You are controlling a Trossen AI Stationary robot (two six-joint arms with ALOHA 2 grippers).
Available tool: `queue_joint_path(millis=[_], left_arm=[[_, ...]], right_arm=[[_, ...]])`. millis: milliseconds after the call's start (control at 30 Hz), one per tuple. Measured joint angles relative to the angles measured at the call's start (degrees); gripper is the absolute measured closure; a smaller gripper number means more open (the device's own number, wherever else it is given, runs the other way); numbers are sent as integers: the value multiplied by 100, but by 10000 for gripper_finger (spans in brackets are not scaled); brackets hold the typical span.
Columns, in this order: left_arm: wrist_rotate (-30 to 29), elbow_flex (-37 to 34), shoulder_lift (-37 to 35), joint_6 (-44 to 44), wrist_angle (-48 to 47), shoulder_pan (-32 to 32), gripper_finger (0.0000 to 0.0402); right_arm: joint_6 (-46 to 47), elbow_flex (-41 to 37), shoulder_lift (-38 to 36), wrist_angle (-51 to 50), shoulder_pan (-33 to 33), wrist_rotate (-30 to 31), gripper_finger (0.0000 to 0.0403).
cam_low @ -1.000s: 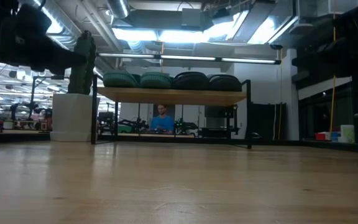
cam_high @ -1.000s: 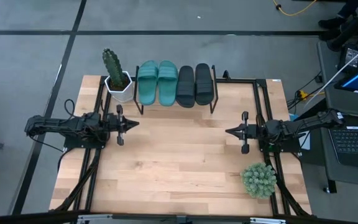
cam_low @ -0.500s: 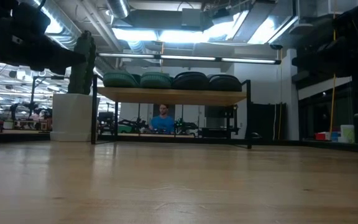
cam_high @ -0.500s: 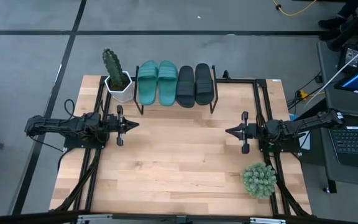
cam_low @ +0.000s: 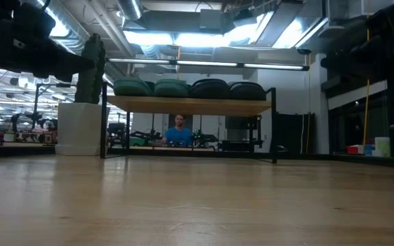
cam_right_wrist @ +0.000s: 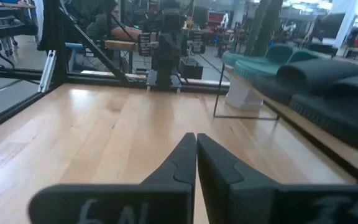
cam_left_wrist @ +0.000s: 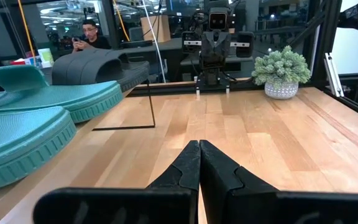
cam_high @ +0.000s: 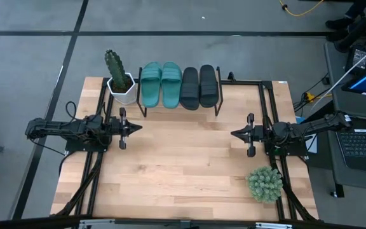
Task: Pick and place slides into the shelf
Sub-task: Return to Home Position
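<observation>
Black fingers of the left hand (cam_high: pixel 135 126) pressed together, nothing between them; its wrist view shows the tips meeting in a point over bare wood. Right hand (cam_high: pixel 235 133) the same: closed, empty. The 2 hands face each other across the middle of the surface (cam_high: pixel 183 168), well apart, arms drawn back to the left and right edges.

Outward from there: shelf (cam_low: pixel 187 104) at the far edge, between the arms. All 4 sandals sit on its plank in a row, 2 teal slides (cam_high: pixel 161 84) towards the left arm and 2 black slides (cam_high: pixel 199 86) towards the right arm, side by side and touching or nearly so. None on the surface.

Cactus (cam_high: pixel 114 65) in a white pot just beside the shelf's left end. Bushy plant (cam_high: pixel 264 183) near the right arm's base. Person (cam_low: pixel 178 133) in blue in the room beyond, seen under the shelf.

Change over the last second: none I can make out. Arms, hands and sandals sit where they did. Judgement: placing is finished, both arms look parked, nothing left to pick.
</observation>
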Motion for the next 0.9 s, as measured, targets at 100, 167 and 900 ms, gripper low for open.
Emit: queue_joint_path(millis=[100, 167, 900], left_arm=[[0, 0, 0, 0, 0, 0, 402], [0, 0, 0, 0, 0, 0, 402], [-2, 0, 0, 2, 0, 2, 401]], right_arm=[[-103, 0, 0, 72, 0, -2, 385], [-98, 0, 3, 66, 0, -2, 386], [214, 2, -2, 26, 36, -58, 385]])
